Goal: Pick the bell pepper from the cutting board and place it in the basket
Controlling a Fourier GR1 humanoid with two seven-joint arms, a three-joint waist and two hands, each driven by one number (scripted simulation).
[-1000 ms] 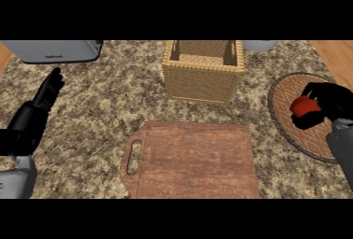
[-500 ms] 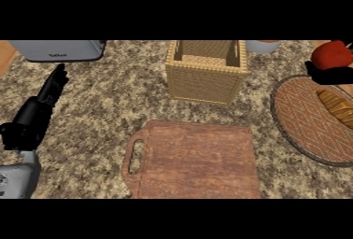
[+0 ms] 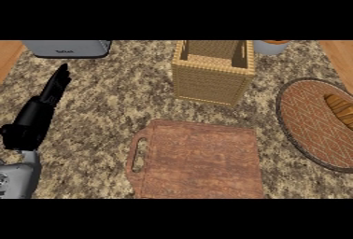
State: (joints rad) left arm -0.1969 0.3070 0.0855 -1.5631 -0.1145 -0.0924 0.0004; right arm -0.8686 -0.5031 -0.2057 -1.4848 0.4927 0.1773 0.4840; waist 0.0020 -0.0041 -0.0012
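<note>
The wooden cutting board [image 3: 200,161] lies low in the middle of the head view with nothing on it. Beyond it stands the tall woven basket [image 3: 210,79]; the part of its inside that shows holds nothing. No bell pepper shows anywhere in the view. My left hand [image 3: 34,121] rests at the left edge, open, fingers straight and pointing away, well apart from board and basket. My right hand is out of the view.
A round brown plate [image 3: 310,126] with a piece of bread [image 3: 340,108] lies at the right edge. A grey toaster [image 3: 67,47] stands at the back left, and a grey cup [image 3: 272,46] behind the basket to the right.
My right hand, shut on the red bell pepper, rose from over the plate to the upper right corner and has now left the view with it. The left hand barely moved.
</note>
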